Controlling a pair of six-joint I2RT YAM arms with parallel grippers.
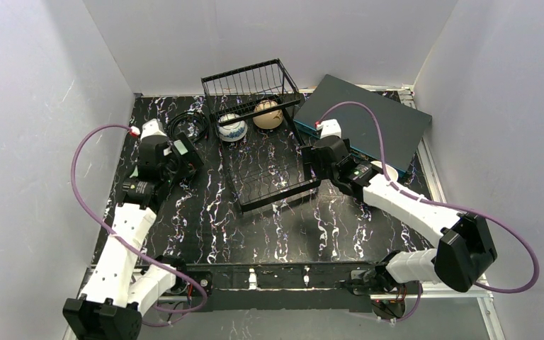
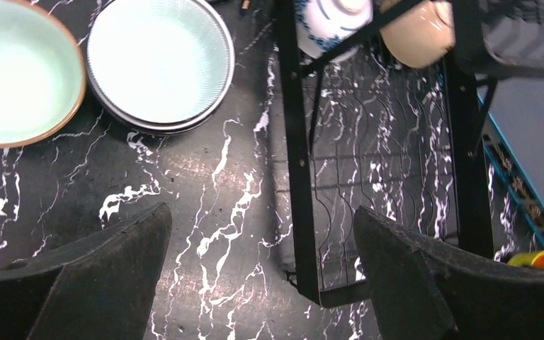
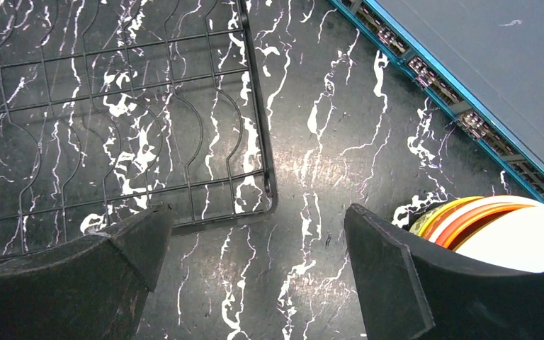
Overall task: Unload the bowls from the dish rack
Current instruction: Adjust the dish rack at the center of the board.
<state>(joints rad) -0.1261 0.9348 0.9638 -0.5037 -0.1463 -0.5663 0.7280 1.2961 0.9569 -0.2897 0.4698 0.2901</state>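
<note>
Fingers nearest the lenses, left fingers (image 2: 99, 283) and right fingers (image 3: 411, 283), stand spread wide, grasping nothing. I count two bowls in the dish rack (image 1: 280, 195), at its far end beneath the raised basket: a blue-and-white bowl (image 1: 231, 129) and a beige bowl (image 1: 268, 114). Out on the table (image 1: 205, 227) are a pale green bowl (image 2: 21, 71) and a ribbed pale bowl (image 2: 159, 64) left of the rack, and a bright stack (image 3: 496, 227) right of it. I judge the unloading mostly done.

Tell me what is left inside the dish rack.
The dish rack holds two bowls at its far end, by its raised basket: a blue-and-white bowl and a beige bowl. Rack bars partly cover them; anything behind them is hidden.
</note>
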